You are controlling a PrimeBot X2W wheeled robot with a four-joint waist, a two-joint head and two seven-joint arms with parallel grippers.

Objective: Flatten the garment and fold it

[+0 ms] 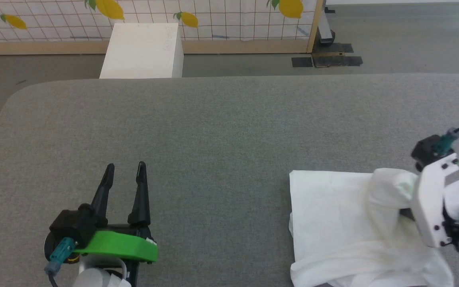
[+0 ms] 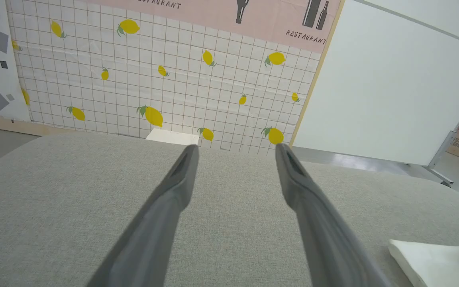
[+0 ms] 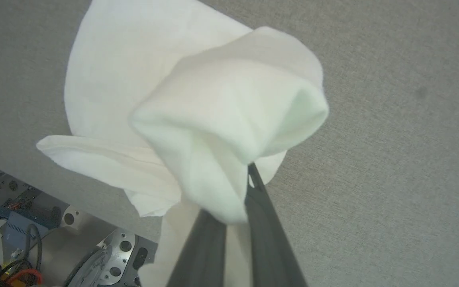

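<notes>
Grey table (image 1: 213, 131), shirt (image 1: 333, 223) bunched at its right near edge. My right gripper (image 3: 235, 215) is pinched shut on a raised fold of it; my left gripper (image 1: 126, 165) hangs wide open, empty.

The plain white, soft fabric short-sleeved shirt (image 1: 329, 223) lies at the right near edge of the grey fabric-covered counter (image 1: 213, 139). It is partly folded into a rough rectangle, with rumpled layers along its near side. One bunched portion is raised off the flat part, pinched in the closed right hand (image 3: 238, 199).
</notes>
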